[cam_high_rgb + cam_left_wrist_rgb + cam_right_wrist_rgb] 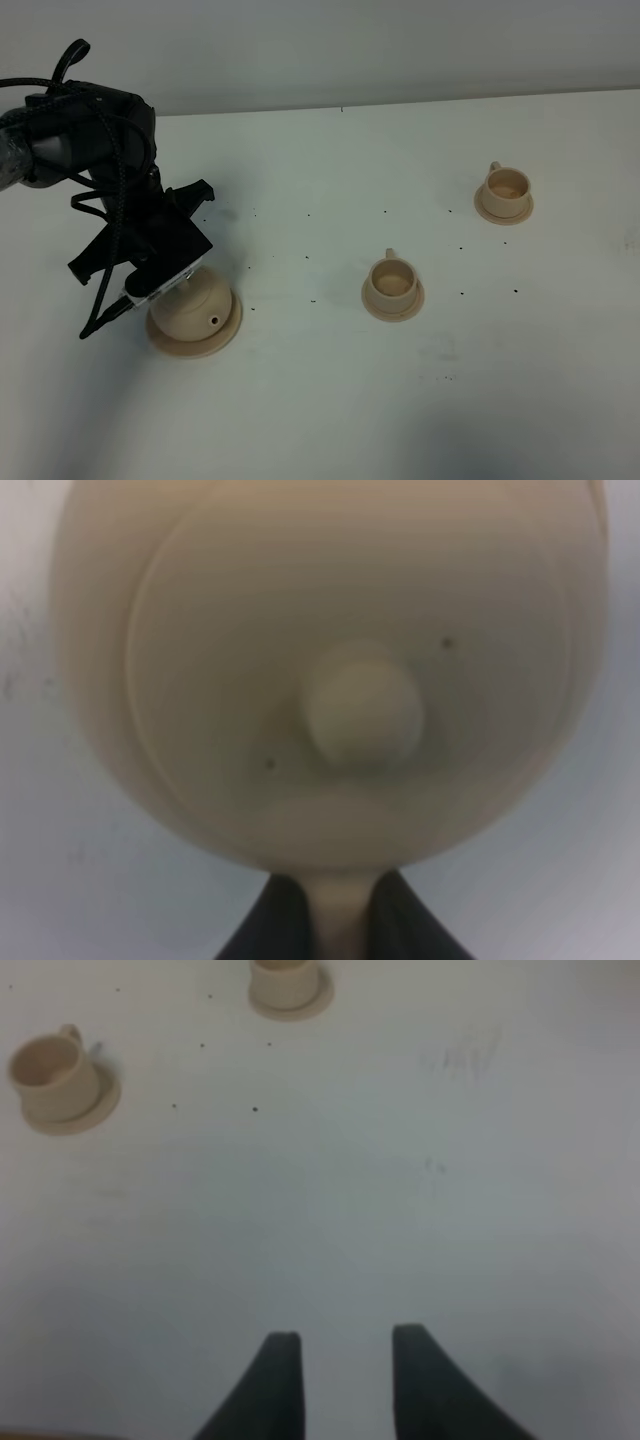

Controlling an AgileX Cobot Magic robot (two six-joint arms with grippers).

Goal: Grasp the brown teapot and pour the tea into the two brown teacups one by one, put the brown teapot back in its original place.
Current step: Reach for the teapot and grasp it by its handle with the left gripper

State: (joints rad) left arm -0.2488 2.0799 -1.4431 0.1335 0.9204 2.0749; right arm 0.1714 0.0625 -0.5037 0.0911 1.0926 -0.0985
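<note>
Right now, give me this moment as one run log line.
left gripper shut on brown teapot handle | teapot on saucer | right gripper open above table | near teacup, far teacup upright

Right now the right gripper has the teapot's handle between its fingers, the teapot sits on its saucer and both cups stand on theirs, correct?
No: the left gripper has the handle of the teapot between its fingers, as the left wrist view shows; the right gripper is open over the table. The saucer and cups are as you say.
</note>
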